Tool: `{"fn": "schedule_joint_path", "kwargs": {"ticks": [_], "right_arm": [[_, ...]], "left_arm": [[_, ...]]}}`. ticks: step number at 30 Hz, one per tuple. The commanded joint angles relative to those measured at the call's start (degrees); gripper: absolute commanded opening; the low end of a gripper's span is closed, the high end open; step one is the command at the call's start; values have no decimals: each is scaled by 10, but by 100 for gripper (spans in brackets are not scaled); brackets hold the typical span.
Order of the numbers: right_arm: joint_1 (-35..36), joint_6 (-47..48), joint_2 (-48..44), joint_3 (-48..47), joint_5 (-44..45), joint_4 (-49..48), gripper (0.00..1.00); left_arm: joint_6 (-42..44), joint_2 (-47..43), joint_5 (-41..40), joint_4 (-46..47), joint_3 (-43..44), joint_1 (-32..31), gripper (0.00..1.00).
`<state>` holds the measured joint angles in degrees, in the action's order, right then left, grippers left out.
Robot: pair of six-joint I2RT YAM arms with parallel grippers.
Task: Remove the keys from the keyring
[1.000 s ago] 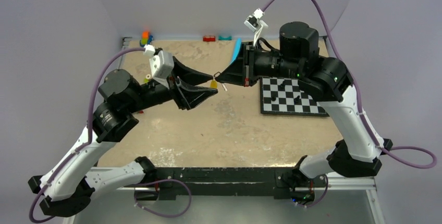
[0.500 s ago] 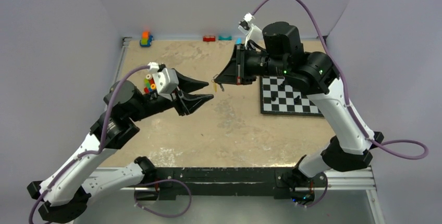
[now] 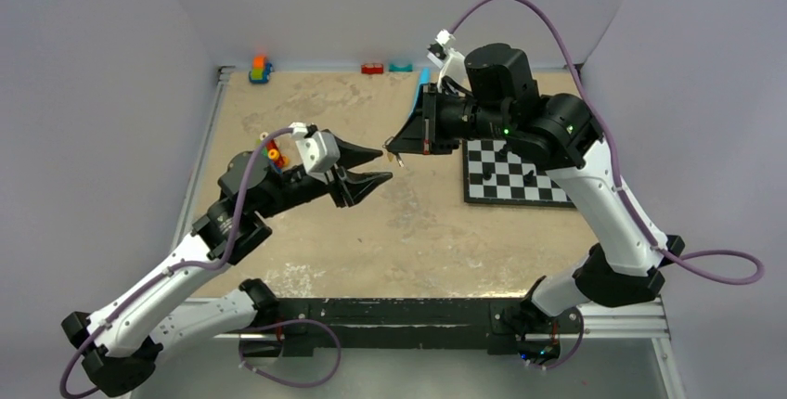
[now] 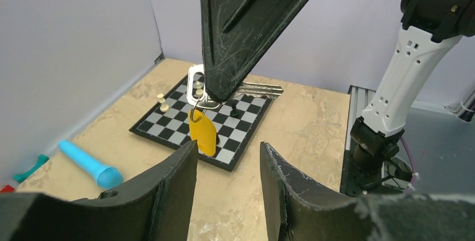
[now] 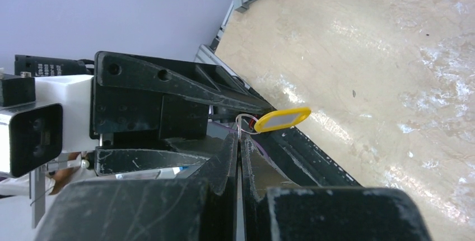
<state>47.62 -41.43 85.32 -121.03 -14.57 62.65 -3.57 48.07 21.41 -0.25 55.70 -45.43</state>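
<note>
- Top external view: the sandy table [image 3: 408, 232] carries a chessboard [image 3: 515, 172] on its right side, and every place below is told from that board.
- The right gripper [image 3: 392, 149] is raised over the table, with its tip just left of the board's left edge. Its jaws are pressed together, pinching the keyring.
- The left gripper [image 3: 385, 164] is further left of the board, facing the right gripper's tip, close to it but apart. Its jaws stand apart with nothing between them.
- The blue cylinder [image 3: 422, 86] lies beyond the board's far left corner, partly hidden by the right arm.
- The toy blocks [image 3: 260, 69] are well apart from the board, at the table's far left corner.
- The keys [image 4: 203, 131] are up in the air left of the board, at the right gripper's tip. A yellow plastic tag hangs down from the ring, and a silver blade [image 4: 260, 89] sticks out sideways from behind the finger.
- The keyring [image 4: 194, 84] is a thin silver loop caught at the very tip of the right gripper, and the yellow tag hangs from it.
</note>
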Motion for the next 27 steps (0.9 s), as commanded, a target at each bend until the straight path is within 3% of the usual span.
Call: {"fn": "schedule_joint_path", "kwargs": {"ticks": [1, 10, 27], "right_arm": [[3, 6, -15, 2, 3, -4, 0], [3, 11, -18, 19, -16, -24, 0], [9, 17, -23, 17, -36, -31, 0]], "left_arm": [[29, -23, -15, 8, 23, 1, 49], [61, -36, -29, -16, 34, 2, 39], [65, 2, -1, -24, 72, 15, 33]]}}
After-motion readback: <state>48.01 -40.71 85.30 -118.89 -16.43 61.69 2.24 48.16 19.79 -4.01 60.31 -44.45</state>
